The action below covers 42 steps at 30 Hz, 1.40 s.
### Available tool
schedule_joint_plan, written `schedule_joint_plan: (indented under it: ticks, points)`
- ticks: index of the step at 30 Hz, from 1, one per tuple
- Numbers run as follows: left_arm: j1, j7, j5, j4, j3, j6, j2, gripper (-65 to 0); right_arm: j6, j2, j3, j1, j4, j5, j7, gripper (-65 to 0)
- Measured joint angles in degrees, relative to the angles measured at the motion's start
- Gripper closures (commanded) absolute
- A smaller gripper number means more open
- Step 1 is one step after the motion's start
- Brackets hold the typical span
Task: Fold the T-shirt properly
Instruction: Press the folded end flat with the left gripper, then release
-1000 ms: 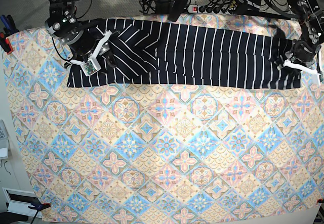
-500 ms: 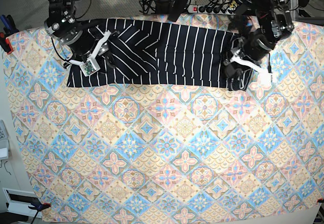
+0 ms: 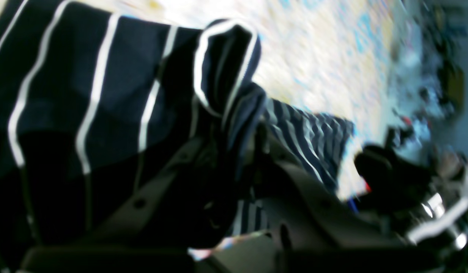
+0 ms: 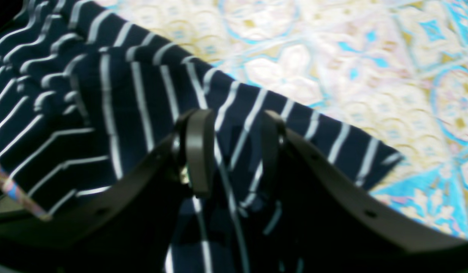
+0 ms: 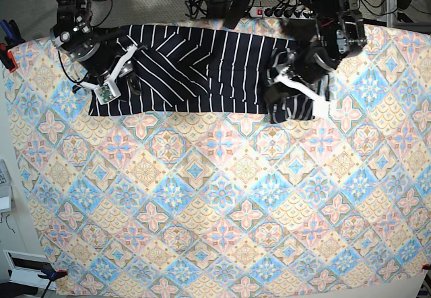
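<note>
The T-shirt (image 5: 215,69), dark with thin white stripes, lies as a long band across the far side of the table. In the base view my left gripper (image 5: 288,99) sits at the shirt's right end, shut on a bunched fold of cloth (image 3: 226,87) that it holds lifted over the band. The left wrist view shows striped fabric draped over its fingers (image 3: 173,182). My right gripper (image 5: 128,76) hovers at the shirt's left end. Its jaws stand open in the right wrist view (image 4: 235,148), close over the flat striped T-shirt (image 4: 142,102), near the hem.
The pastel diamond-patterned tablecloth (image 5: 222,197) covers the whole table. A power strip (image 5: 276,12) and cables lie beyond the far edge. A red clamp (image 5: 5,56) grips the left edge and another (image 5: 50,274) the near left corner.
My left gripper has carried the shirt's right end leftward, so the band is much shorter. The right arm has shifted slightly left, jaws unchanged.
</note>
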<state>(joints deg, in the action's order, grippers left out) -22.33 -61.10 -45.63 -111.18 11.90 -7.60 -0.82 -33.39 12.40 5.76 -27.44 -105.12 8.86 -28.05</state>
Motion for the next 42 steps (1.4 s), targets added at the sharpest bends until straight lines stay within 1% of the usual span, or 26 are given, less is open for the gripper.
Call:
schedule_joint_plan:
  ticks: [9, 12, 18, 24, 28, 30, 34, 39, 42]
  points:
    - [0.09, 0.5, 0.13, 3.21, -3.19, 0.07, 0.04, 0.0, 0.0, -0.02, 6.03, 0.02, 0.0, 0.02, 0.04, -20.3]
    - [0.7, -0.11, 0.2, 3.98, -4.13, 0.09, 0.04, 0.0, 0.17, 0.02, 7.5, 0.0, 0.0, 0.0, 0.0, -20.3]
    - [2.62, 0.11, 0.22, 4.11, -5.57, 0.15, 0.15, 0.0, -0.22, -0.04, 7.54, 0.0, 0.0, 0.02, 0.02, -20.3]
    - [3.52, 0.35, -0.28, 8.46, -9.29, 0.07, 0.5, 0.0, -0.28, -0.04, 7.52, 0.0, 0.0, 0.02, 0.22, -20.3]
    - [3.34, 0.04, 0.11, 9.18, -10.43, 0.24, 0.72, -4.5, -0.22, -0.02, 7.48, 0.07, 0.0, 0.0, 0.17, -20.3]
    - [3.61, 0.09, -0.39, 9.18, -10.91, 0.11, 1.57, -8.4, -0.24, -0.02, 7.48, 0.11, 0.0, 0.04, 0.24, -20.3]
    - [3.56, 0.22, -0.35, 9.07, -12.09, 0.09, 3.48, -19.4, -0.24, -0.02, 7.48, 0.11, 0.0, 0.02, 0.22, -20.3]
    - [3.43, 0.04, -0.42, 8.15, -12.15, 0.09, 4.7, -27.9, -0.2, -0.02, 7.48, 0.11, 0.0, 0.0, 0.2, -20.3]
    - [3.48, 0.02, -0.79, 5.4, -12.13, -0.2, 6.69, -31.6, -0.26, -0.04, 7.34, 0.13, 0.0, 0.04, 0.22, -20.3]
